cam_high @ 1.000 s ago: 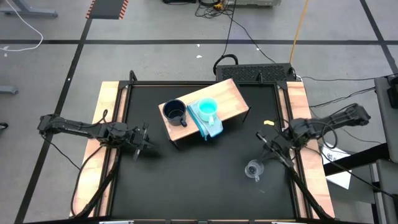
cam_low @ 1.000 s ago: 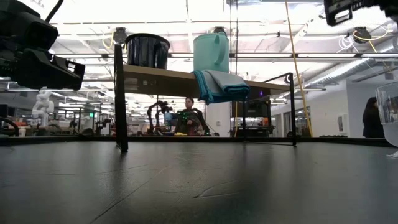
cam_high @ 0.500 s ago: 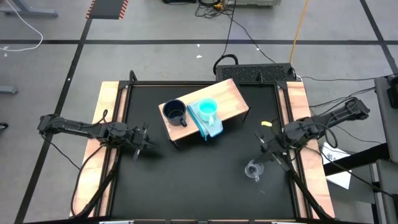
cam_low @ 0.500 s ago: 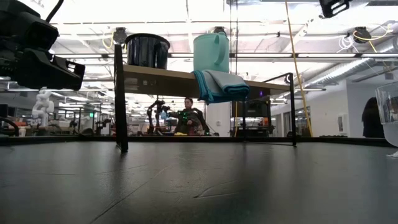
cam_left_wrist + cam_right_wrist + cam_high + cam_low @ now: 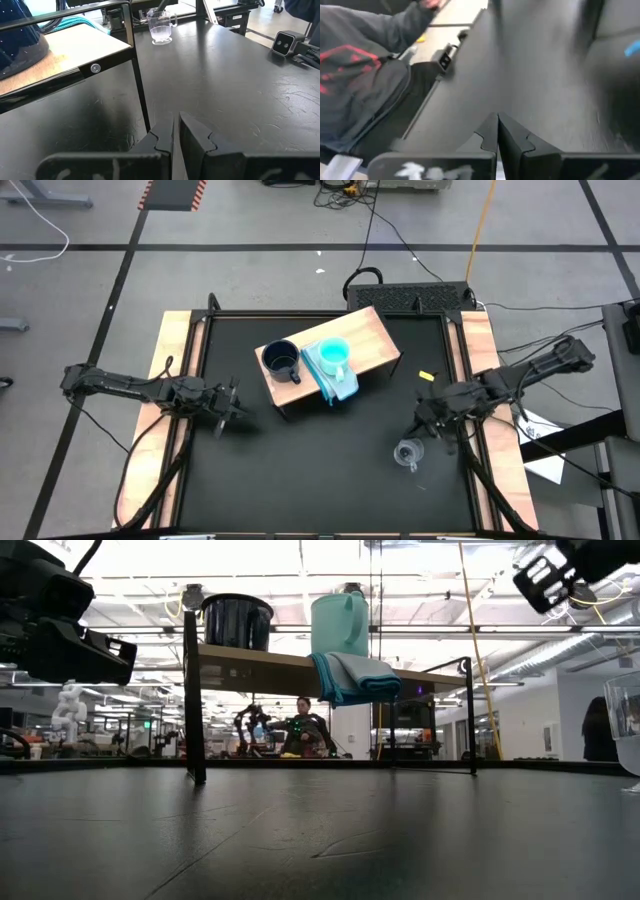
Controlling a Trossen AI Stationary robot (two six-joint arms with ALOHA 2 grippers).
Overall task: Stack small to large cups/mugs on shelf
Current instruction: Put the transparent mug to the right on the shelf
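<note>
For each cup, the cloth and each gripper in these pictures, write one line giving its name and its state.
Dark mug: upright on the shelf.
Turquoise cup: upright on the blue cloth.
Blue cloth: folded, hanging over the shelf edge.
Glass mug: upright on the table, empty.
Left gripper: shut, holding nothing.
Right gripper: shut, holding nothing.

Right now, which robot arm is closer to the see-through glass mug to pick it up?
The right. Its gripper hangs just beside the glass mug, while the left gripper waits across the table, past the shelf.

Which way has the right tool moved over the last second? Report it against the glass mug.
Yes. In the high view the right tool has moved toward the table's near edge, closing on the clear glass mug, which stays put.
</note>
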